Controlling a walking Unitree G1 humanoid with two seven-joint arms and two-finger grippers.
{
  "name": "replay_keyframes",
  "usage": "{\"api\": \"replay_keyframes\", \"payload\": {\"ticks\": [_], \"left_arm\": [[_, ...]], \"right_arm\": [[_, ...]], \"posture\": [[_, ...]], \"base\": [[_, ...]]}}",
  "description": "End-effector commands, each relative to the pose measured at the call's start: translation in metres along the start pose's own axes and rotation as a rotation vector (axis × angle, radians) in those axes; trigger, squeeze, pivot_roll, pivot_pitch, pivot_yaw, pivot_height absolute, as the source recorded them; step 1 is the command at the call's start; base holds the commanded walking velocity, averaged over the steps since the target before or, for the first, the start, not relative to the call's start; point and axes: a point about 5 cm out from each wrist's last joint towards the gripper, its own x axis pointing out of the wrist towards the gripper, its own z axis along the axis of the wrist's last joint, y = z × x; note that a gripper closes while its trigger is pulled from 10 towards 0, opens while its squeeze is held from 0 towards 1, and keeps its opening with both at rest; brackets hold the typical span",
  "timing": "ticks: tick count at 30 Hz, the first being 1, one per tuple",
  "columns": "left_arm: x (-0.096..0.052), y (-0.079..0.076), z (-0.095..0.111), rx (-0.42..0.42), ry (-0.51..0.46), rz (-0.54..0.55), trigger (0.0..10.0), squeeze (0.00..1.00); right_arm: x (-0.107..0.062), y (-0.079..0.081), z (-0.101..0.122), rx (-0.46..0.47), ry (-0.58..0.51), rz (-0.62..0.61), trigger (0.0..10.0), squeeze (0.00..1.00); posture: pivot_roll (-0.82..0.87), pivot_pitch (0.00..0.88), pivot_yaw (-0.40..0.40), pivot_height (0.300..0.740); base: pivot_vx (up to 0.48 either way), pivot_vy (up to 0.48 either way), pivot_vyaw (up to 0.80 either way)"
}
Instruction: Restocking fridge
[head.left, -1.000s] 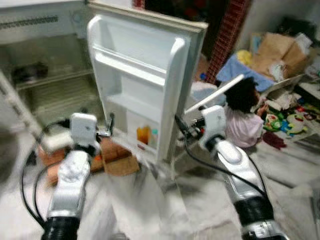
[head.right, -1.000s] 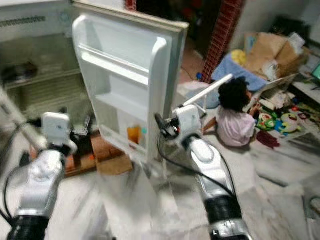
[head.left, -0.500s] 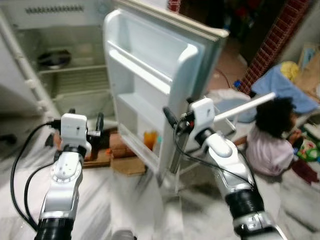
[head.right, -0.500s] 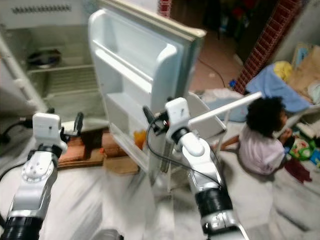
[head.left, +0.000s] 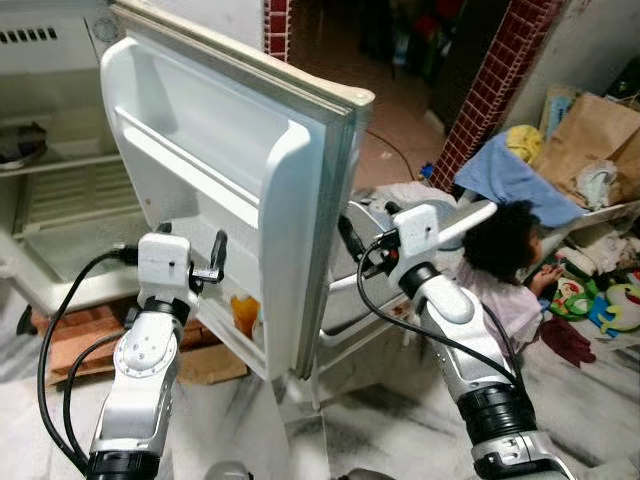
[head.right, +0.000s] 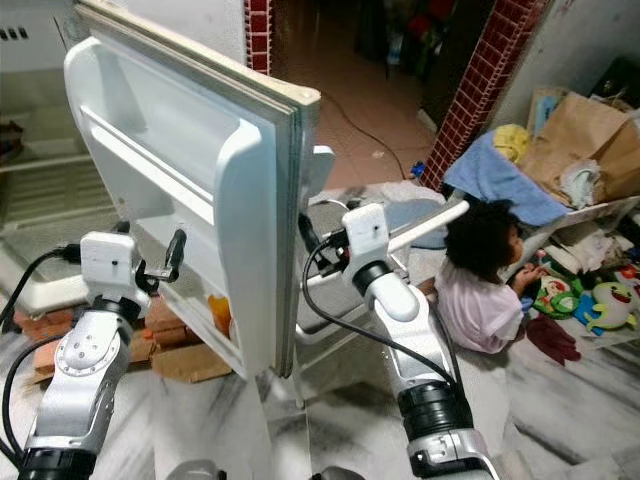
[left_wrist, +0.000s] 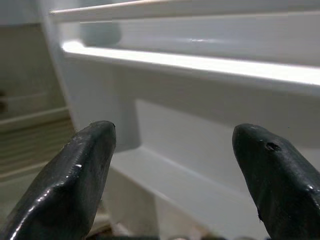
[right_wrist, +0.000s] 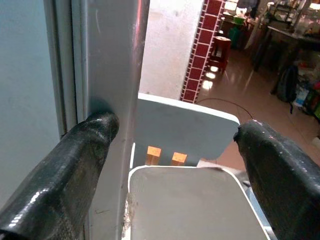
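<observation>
Marble floor (head.left: 400, 440) and a cluttered room frame the scene, with an open fridge door (head.left: 250, 170) standing edge-on between our two arms. Left end effector (head.left: 212, 262): fingers spread and holding nothing, raised on the inner side of the door, just beside its moulded shelves; from the left wrist we look between the fingers (left_wrist: 75, 185) at a white door shelf rail (left_wrist: 200, 62). Right end effector (head.left: 350, 238): likewise spread and empty, at the outer edge of the door; in the right wrist view one finger (right_wrist: 75, 170) lies against or just beside the grey door edge (right_wrist: 107, 75), and we cannot tell whether it touches. An orange bottle (head.left: 243, 313) sits low in the door's bottom shelf, and the fridge interior (head.left: 60, 200) shows wire shelves with a dark dish (head.left: 20, 145). We carry no item to stock, so we judge the task to be at an early or between-items stage. Beyond the door stand a white plastic chair (head.right: 400, 225) and a seated person (head.left: 500, 270) on the floor among toys (head.left: 590, 300). Risks, as we judge them: pushing on the door edge could swing the door into the chair and toward the person; the left end effector could catch on a door shelf; our trailing black cables (head.left: 55, 350) could snag.
</observation>
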Motion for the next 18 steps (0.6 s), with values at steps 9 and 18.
{"api": "replay_keyframes", "payload": {"ticks": [9, 18], "left_arm": [[-0.026, 0.006, -0.006, -0.062, 0.079, 0.066, 10.0, 0.00], [-0.036, -0.004, -0.012, -0.075, 0.141, -0.027, 10.0, 0.00]], "right_arm": [[0.007, -0.010, 0.009, 0.000, -0.044, 0.020, 10.0, 0.00], [0.013, -0.007, 0.020, 0.071, -0.091, 0.120, 10.0, 0.00]], "posture": [[0.12, 0.000, -0.057, 0.740], [0.13, 0.000, -0.058, 0.740]], "base": [[0.000, 0.000, 0.75], [0.000, 0.000, 0.80]]}}
